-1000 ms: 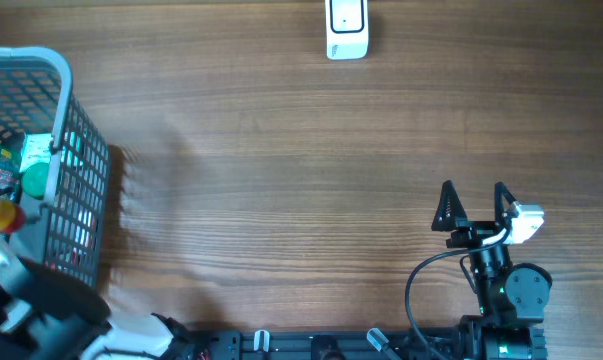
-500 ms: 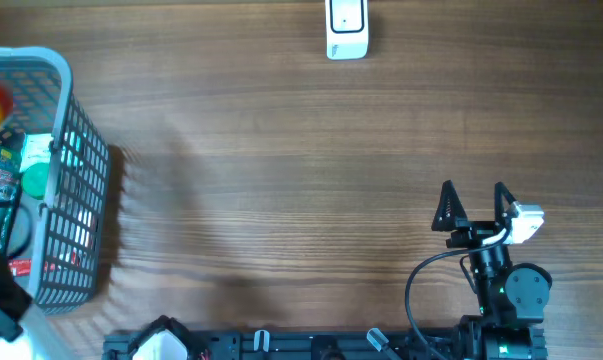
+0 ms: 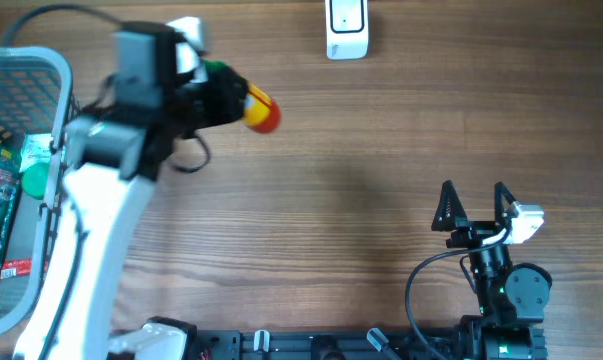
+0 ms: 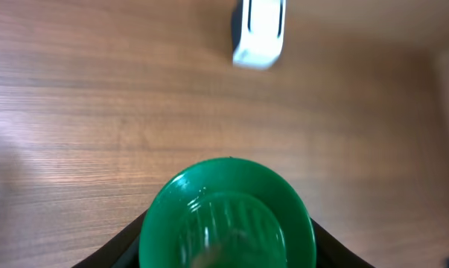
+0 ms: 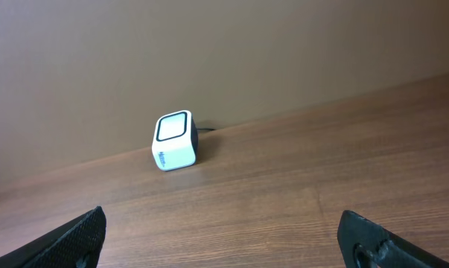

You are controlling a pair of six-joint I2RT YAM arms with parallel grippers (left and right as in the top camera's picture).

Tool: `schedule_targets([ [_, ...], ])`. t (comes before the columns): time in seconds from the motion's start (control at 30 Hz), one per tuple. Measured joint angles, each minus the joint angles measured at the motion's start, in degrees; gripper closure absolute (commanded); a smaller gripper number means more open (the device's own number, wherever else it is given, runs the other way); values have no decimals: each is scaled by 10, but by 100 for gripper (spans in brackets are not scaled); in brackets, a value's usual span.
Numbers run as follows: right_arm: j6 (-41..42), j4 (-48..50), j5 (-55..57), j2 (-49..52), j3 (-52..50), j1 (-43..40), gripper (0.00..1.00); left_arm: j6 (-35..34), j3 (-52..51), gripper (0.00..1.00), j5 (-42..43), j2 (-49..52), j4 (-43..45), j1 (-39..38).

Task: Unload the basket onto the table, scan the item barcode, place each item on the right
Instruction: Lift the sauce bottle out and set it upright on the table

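Left gripper (image 3: 224, 100) is about half closed on the item (image 3: 259, 110), its green end facing the wrist camera. The item is held over the table at upper left of centre, between basket (image 3: 63, 80) and scanner (image 3: 347, 28). Right gripper (image 3: 473, 200) sits fully open and empty at lower right. Pick-up looks done; the barcode is not yet presented to the scanner.

Soft, even light lies on my table (image 3: 381, 130). From my left wrist the scanner (image 4: 260, 33) at twelve o'clock is smeared; the item (image 4: 225, 216) at six is sharp, gleaming faintly.
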Motion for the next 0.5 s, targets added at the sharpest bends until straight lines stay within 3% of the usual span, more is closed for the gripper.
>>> schedule_targets([
  [0.2, 0, 0, 0, 0, 0, 0, 0, 38, 0, 51, -99, 144, 1, -108],
  [0.5, 0, 0, 0, 0, 0, 0, 0, 23, 0, 52, -188, 191, 26, -146],
])
